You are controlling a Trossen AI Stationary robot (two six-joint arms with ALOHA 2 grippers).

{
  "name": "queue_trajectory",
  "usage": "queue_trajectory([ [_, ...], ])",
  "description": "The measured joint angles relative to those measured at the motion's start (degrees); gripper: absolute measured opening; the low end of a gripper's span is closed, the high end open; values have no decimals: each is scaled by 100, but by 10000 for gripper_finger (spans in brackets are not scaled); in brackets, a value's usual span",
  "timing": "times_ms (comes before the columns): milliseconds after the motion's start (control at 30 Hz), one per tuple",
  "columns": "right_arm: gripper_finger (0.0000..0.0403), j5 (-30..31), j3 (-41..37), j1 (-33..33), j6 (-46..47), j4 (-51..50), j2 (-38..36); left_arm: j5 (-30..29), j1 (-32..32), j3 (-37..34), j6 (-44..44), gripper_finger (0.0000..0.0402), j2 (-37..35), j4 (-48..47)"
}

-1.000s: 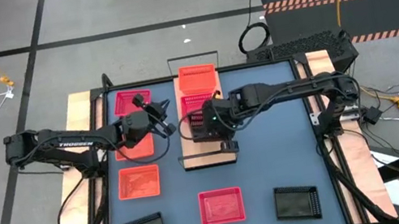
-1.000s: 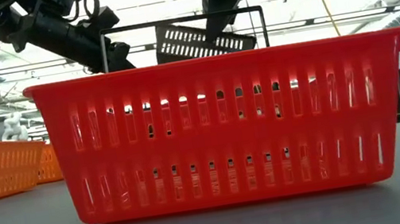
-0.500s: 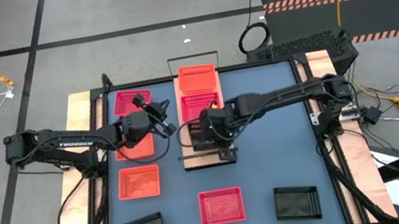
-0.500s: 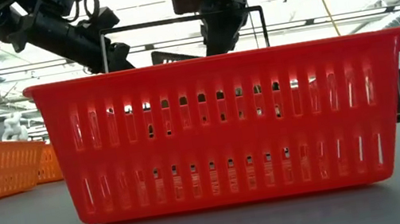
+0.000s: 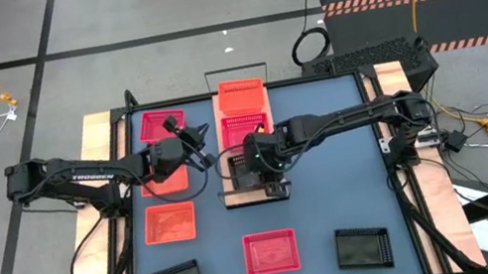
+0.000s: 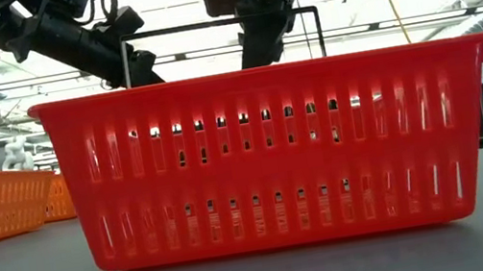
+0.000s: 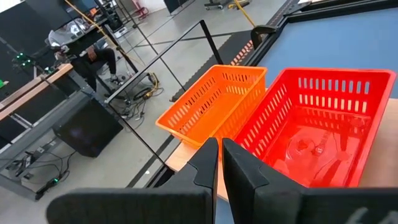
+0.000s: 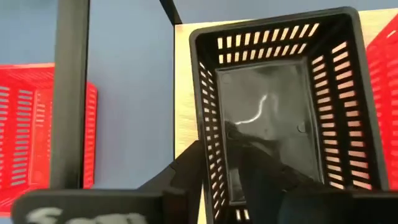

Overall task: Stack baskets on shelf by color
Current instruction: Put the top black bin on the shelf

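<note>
On shelf [image 8: 186, 93], black basket [image 8: 273, 106], right claw [image 8: 221, 165] astride wall

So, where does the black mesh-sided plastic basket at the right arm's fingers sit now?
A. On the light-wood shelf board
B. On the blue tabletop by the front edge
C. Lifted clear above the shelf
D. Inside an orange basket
A: the right wrist view shows the black mesh-sided plastic basket resting on the light-wood shelf board, beside a red basket.
</note>
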Motion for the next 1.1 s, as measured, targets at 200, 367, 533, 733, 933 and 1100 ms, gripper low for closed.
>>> queue_trajectory([
  [200,113,-9,0,-7,-126,15,-490,0,0,0,44,26,0,-83],
  [367,101,453,-3,-44,-191,-234,-1182,0,-18,0,229,26,0,-339],
  [533,80,1520,-1022,-143,79,-688,-1976,153,-134,0,579,26,0,-813],
  [733,56,781,-3555,-438,725,1690,-2730,734,-262,0,820,26,0,-1067],
  [933,37,192,-4742,-717,775,3906,-2610,848,-262,0,963,26,0,-824],
  [1100,24,145,-4813,-798,739,4339,-2366,793,-258,2,1016,26,0,-732],
])
